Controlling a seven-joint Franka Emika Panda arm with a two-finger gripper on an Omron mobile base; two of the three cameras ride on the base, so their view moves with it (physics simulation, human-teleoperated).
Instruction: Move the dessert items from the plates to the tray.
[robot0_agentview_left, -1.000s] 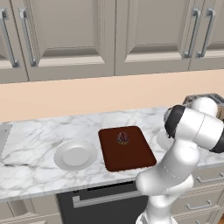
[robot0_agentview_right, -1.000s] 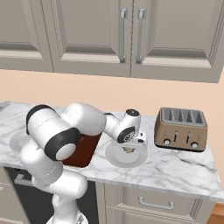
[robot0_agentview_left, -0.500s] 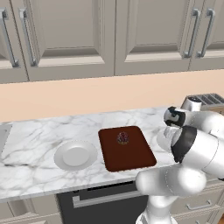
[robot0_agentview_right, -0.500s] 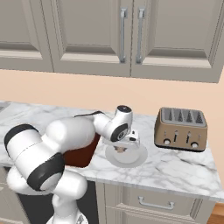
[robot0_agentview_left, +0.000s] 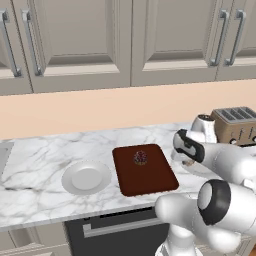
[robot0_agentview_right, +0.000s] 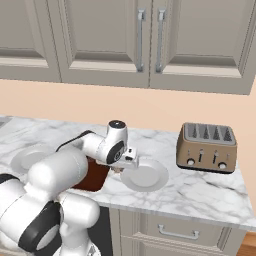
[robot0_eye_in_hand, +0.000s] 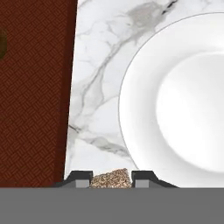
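Note:
The pale tan speckled morsel (robot0_eye_in_hand: 111, 179) sits pinched between my fingertips, so my gripper (robot0_eye_in_hand: 111, 180) is shut on it. It hangs over bare marble between the tray (robot0_eye_in_hand: 35, 87) and the right plate (robot0_eye_in_hand: 183, 100), which is empty. From the right base camera, the gripper (robot0_agentview_right: 119, 169) is just left of that plate (robot0_agentview_right: 145, 176), by the tray's right edge (robot0_agentview_right: 95, 177). The maroon bumpy cupcake (robot0_agentview_left: 140, 158) rests on the far part of the reddish-brown tray (robot0_agentview_left: 145, 175). The left plate (robot0_agentview_left: 86, 177) lies empty beside the tray.
A metallic brown toaster (robot0_agentview_right: 206, 147) stands at the right on the marble counter (robot0_agentview_left: 40, 155). Closed cabinet doors hang above the peach backsplash. The counter's front edge runs just below the tray and plates.
My gripper has swung left from above the right plate to its left rim, toward the tray, carrying the tan morsel. That plate is now empty.

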